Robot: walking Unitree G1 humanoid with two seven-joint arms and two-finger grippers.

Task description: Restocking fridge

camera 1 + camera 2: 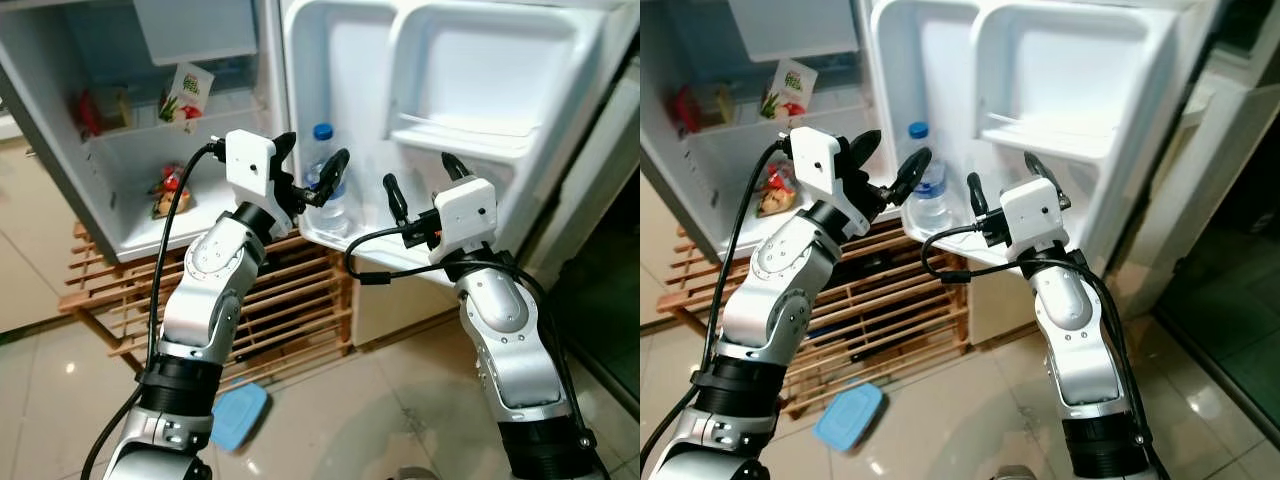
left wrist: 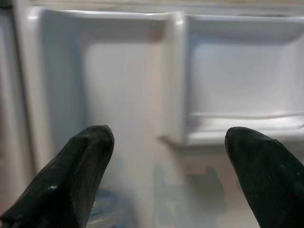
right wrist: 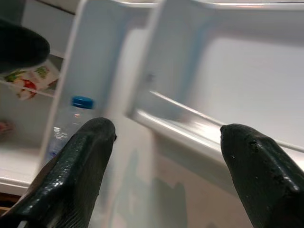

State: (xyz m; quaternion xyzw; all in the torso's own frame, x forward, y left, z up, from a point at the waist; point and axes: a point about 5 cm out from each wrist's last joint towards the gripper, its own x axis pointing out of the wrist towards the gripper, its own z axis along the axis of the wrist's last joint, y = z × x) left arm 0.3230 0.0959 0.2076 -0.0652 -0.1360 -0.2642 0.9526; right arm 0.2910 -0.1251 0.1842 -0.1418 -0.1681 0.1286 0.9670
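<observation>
left arm bent at the elbow and raised toward the open fridge; left gripper [image 1: 312,170] with fingers spread apart and holding nothing, its tips just beside the water bottle [image 1: 327,195], one finger overlapping the bottle's shoulder at about 2 o'clock so that part of the bottle's outline is hidden. the bottle stands upright in the lowest door shelf [image 1: 330,238] at the door's hinge side, long axis vertical, blue cap at 12 o'clock; its base is cut off by the shelf wall, and whether the finger touches it cannot be told. in the left wrist view the bottle is only a blurred blue patch between the fingers [image 2: 71,180]. in the fridge body [image 1: 120,215], at 9 o'clock from the bottle, sit coloured packets [image 1: 186,95], too small to read. right arm rises from 5 o'clock, forearm near vertical; right gripper [image 1: 418,182] also spread wide and empty, aimed at the door's upper shelf [image 1: 470,140]. a blue lid [image 1: 238,415] lies on the floor before a wooden rack [image 1: 290,300].
</observation>
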